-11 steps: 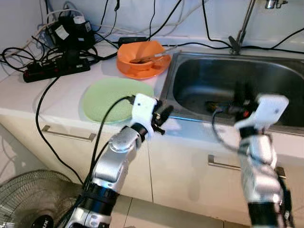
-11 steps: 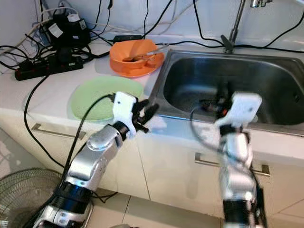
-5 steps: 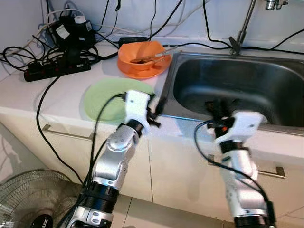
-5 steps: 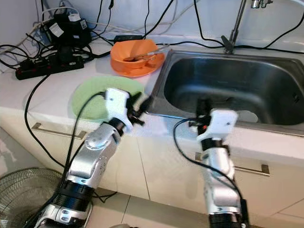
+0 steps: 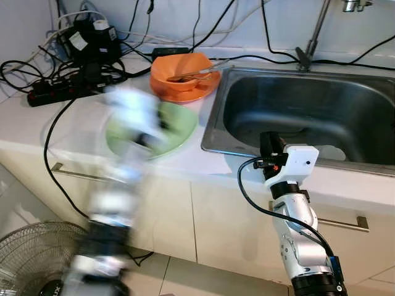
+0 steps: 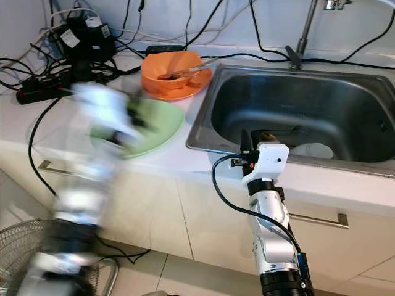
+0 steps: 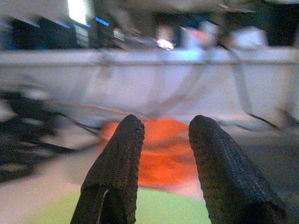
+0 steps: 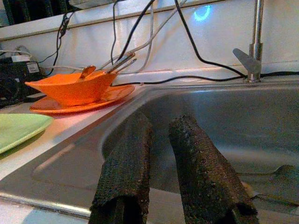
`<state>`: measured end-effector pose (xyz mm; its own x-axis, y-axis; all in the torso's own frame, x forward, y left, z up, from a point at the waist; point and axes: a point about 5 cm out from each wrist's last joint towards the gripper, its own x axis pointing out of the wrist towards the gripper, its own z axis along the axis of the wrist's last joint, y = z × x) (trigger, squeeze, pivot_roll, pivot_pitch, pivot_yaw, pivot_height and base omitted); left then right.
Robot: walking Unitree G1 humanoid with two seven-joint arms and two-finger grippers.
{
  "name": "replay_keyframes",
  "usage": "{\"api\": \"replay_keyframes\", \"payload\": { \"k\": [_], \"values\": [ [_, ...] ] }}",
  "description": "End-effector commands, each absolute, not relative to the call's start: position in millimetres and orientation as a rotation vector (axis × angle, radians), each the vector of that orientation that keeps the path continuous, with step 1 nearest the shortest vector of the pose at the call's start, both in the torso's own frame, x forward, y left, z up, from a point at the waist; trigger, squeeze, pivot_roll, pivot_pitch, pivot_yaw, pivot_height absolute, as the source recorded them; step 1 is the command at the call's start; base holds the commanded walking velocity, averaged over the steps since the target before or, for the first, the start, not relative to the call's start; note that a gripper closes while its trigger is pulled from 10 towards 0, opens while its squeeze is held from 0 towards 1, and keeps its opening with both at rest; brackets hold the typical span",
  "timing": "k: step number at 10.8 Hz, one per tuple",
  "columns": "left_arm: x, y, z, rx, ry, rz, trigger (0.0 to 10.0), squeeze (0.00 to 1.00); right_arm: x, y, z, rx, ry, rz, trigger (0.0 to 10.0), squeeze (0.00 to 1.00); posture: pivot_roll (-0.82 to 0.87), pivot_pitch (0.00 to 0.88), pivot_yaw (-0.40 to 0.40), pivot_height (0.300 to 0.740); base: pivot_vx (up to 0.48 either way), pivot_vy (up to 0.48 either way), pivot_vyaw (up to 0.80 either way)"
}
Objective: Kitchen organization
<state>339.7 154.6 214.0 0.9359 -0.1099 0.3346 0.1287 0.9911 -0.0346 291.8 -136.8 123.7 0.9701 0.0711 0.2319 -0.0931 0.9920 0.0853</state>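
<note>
A light green plate (image 5: 179, 123) lies on the white counter left of the steel sink (image 5: 308, 102). Behind it an orange bowl (image 5: 180, 69) sits on an orange plate and holds utensils (image 5: 199, 74). My left arm is a blur over the green plate's left part. In the left wrist view my left gripper (image 7: 166, 127) is open with nothing in it, looking over the green plate (image 7: 140, 210) toward the orange bowl (image 7: 159, 151). My right gripper (image 5: 270, 143) stands at the sink's front rim. Its fingers (image 8: 126, 163) keep a narrow gap and hold nothing.
A power strip (image 5: 58, 92), adapters and many black cables crowd the counter's back left. The faucet (image 5: 311, 43) rises behind the sink, and something white (image 5: 333, 152) lies in the basin. A floor fan (image 5: 31, 262) stands low on the left, by the cabinet drawers.
My left arm has swung left from the sink's corner to over the green plate and is blurred. My right arm has shifted left and settled at the sink's front rim.
</note>
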Motion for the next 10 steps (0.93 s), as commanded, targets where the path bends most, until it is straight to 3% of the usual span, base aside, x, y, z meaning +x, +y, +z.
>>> {"api": "replay_keyframes", "payload": {
  "k": [1, 2, 3, 6, 9, 10],
  "values": [
    [339, 183, 210, -0.062, -0.296, -0.009, 10.0, 0.00, 293, -132, 120, 0.092, -0.214, 0.101, 10.0, 0.00, 0.06, 0.000, 0.076, 0.740, 0.000, 0.000, 0.00],
    [337, 199, 207, -0.075, -0.280, 0.047, 10.0, 0.33, 294, -131, 120, 0.094, -0.215, 0.101, 10.0, 0.00, 0.06, 0.000, 0.078, 0.740, 0.000, 0.000, 0.00],
    [332, 221, 205, -0.119, -0.266, 0.111, 10.0, 1.00, 294, -130, 119, 0.097, -0.214, 0.103, 10.0, 0.00, 0.07, 0.000, 0.076, 0.740, 0.000, 0.000, 0.00],
    [314, 252, 194, -0.207, -0.201, 0.170, 10.0, 1.00, 294, -128, 118, 0.097, -0.207, 0.108, 10.0, 0.00, 0.08, 0.000, 0.064, 0.740, 0.000, 0.000, 0.00],
    [308, 250, 182, -0.339, -0.101, 0.094, 10.0, 1.00, 295, -126, 117, 0.098, -0.203, 0.116, 10.0, 0.00, 0.09, 0.003, 0.061, 0.740, 0.000, 0.000, 0.00],
    [309, 245, 174, -0.355, -0.025, 0.051, 10.0, 0.36, 295, -126, 117, 0.097, -0.203, 0.115, 10.0, 0.00, 0.09, 0.005, 0.063, 0.740, 0.000, 0.000, 0.00]
  ]
}}
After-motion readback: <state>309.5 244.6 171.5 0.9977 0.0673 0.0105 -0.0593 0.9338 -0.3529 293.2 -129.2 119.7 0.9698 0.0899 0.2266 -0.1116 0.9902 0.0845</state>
